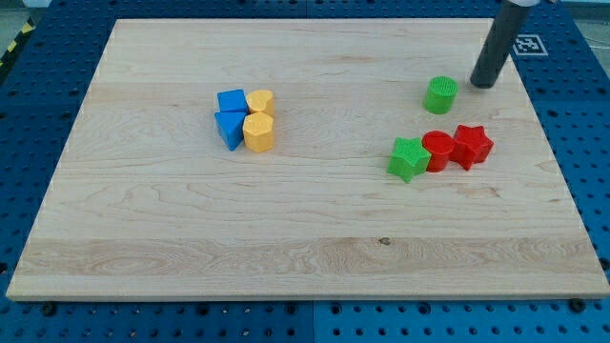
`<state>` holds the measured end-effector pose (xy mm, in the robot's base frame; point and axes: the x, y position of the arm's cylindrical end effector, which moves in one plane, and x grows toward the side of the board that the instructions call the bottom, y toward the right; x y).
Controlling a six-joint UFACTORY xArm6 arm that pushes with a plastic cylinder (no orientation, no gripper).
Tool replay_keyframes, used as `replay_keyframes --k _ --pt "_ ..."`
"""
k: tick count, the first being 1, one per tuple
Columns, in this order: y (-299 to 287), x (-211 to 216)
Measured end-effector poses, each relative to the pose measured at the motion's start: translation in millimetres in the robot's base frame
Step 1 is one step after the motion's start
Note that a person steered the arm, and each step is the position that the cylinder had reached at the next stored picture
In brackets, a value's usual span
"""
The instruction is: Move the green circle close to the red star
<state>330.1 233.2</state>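
Green circle: a short, ribbed bright-green cylinder, standing upright on the pale wooden worktop. It sits toward the view's top from the red star, near it but clearly apart, not touching anything. Red star is joined in a row with a red circle touching its view-left side, and a green star touching that in turn. My tip rests just beside the green circle on its view-right, slightly toward the view's top, a narrow gap between; the dark rod stands straight up. No gripping fingers fitted, so nothing is grasped. Well off to the green circle's view-left, two blue blocks and two yellow blocks huddle together.
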Motion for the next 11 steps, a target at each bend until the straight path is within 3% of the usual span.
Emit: replay_keyframes --k 5,11 --pt "-70 -6" --pt "-74 26"
